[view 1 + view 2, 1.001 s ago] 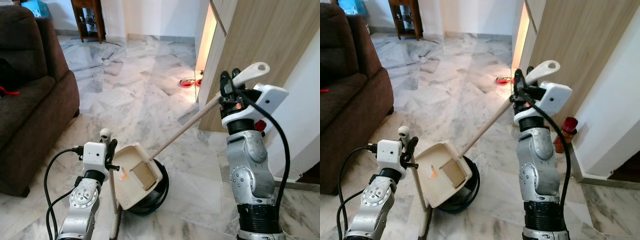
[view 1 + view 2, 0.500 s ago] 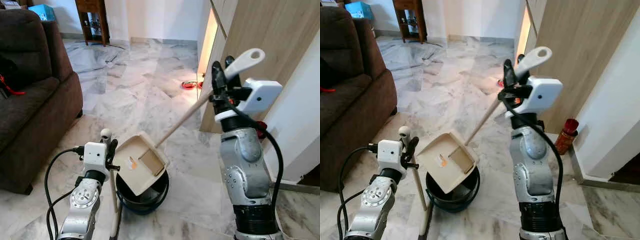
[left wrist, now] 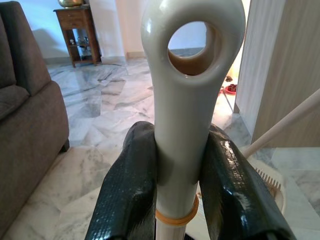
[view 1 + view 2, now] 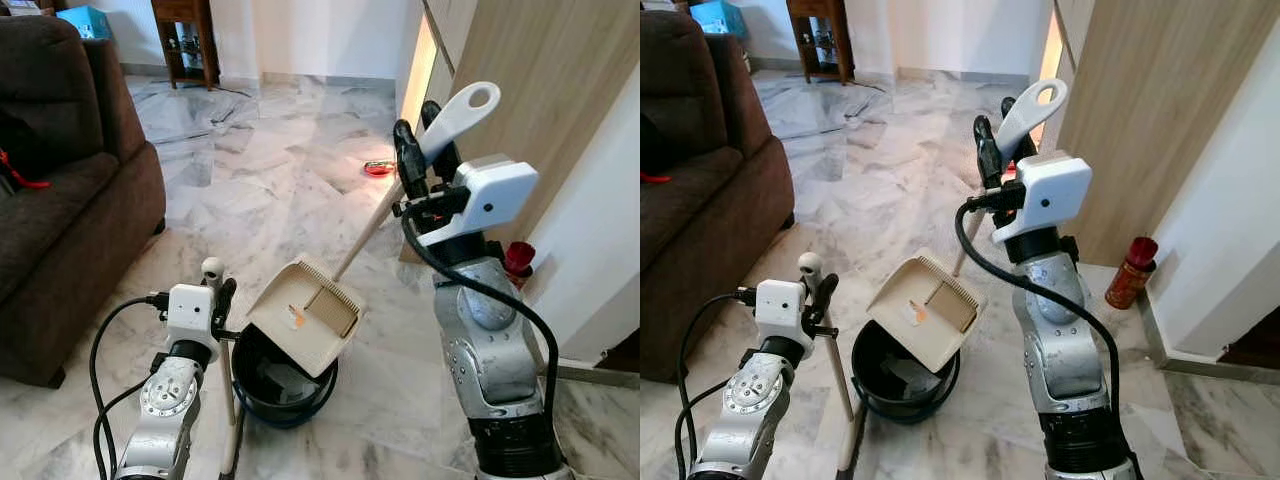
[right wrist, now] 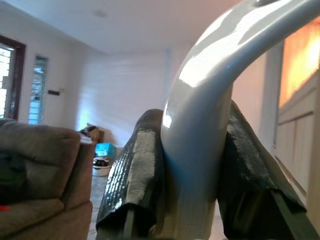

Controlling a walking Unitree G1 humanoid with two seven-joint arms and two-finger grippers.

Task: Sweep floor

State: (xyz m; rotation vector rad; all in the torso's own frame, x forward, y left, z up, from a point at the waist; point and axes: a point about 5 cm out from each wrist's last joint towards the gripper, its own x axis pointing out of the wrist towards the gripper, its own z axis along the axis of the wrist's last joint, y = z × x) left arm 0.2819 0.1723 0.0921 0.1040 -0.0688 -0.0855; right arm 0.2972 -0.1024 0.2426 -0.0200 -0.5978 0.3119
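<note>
Tipping the dustpan (image 4: pixel 305 312) over the bin (image 4: pixel 283 378) on the floor (image 4: pixel 270 180), the right gripper (image 4: pixel 420 150) clamps its handle while the left gripper (image 3: pixel 176 165) clamps the broom (image 3: pixel 186 100); keep the pan's mouth inside the bin's rim until all 1 load drops.

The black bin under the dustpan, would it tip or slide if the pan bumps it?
The black bin looks low and wide, so it would probably slide rather than tip. The polished marble floor likely lets it skid. It seems light plastic, so even a nudge from the dustpan may shift it.
</note>
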